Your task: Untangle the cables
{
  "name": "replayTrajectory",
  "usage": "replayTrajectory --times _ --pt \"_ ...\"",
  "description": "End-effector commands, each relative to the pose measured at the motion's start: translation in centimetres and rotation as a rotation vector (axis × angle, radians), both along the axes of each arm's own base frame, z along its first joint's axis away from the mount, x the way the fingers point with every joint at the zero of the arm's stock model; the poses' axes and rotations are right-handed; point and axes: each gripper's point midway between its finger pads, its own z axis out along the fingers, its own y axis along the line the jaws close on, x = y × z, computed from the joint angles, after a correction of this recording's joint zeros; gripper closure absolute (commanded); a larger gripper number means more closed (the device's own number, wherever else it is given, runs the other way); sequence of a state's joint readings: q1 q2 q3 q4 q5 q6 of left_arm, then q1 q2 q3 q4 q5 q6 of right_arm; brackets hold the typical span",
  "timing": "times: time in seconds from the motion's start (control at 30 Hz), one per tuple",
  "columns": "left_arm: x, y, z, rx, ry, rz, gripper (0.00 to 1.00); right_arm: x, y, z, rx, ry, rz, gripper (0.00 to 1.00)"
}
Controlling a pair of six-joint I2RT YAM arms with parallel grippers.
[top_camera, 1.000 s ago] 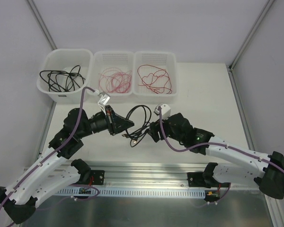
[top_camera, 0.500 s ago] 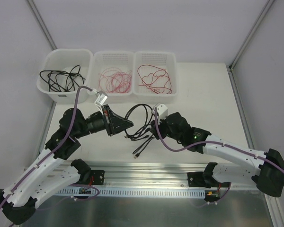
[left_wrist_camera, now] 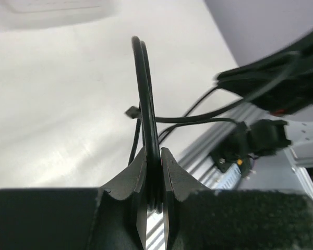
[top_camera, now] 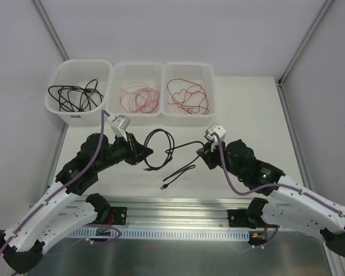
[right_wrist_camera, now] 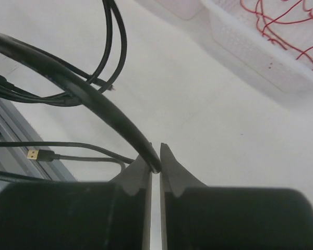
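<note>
My left end effector (left_wrist_camera: 153,158) is clenching a smooth, glossy black cable (left_wrist_camera: 142,83), doubled into a narrow upright loop between the matte pads. My right end effector (right_wrist_camera: 155,158) is pinching another round stretch of black cable, which is arching over the pale bench (top_camera: 247,109) between both arms. A gold-tipped plug (right_wrist_camera: 33,154) is dangling there.

A robotics lab; white table (top_camera: 247,115), aluminium mounting rail (top_camera: 178,208), plain grey enclosure walls (top_camera: 178,29).
</note>
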State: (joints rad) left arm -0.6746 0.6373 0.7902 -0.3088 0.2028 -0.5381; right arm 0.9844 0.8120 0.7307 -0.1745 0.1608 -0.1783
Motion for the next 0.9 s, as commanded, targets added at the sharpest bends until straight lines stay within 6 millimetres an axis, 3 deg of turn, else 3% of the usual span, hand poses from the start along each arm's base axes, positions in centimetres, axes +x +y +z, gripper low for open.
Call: replayTrajectory --times 0.0,0.17,0.37,0.43,0.67,0.87 --pt "1.4 2.0 -3.6 0.127 0.057 0.127 1.00 0.5 -2.3 3.8 0.035 -0.083 -0.068 0.99" --pt "2.8 4.9 -5.3 0.214 0.082 0.303 1.00 1.5 -6.6 3.9 -0.006 -0.123 -0.225 0.99" --pt "2.9 7.2 -6.5 0.278 0.111 0.412 1.00 2.9 -12.5 1.7 -0.046 -0.016 -0.514 0.99" --pt "3.0 8.1 -7.0 0.307 0.121 0.450 1.00 3.2 -13.9 1.8 -0.030 -0.005 -0.585 0.99" --pt "3.1 8.5 -9.6 0.392 0.187 0.473 1.00 2.7 -14.4 4.7 0.106 -0.019 -0.587 0.99" --pt "3.6 8.9 -10.2 0.425 0.194 0.500 1.00 1.4 -13.8 7.6 0.201 -0.043 -0.517 0.99"
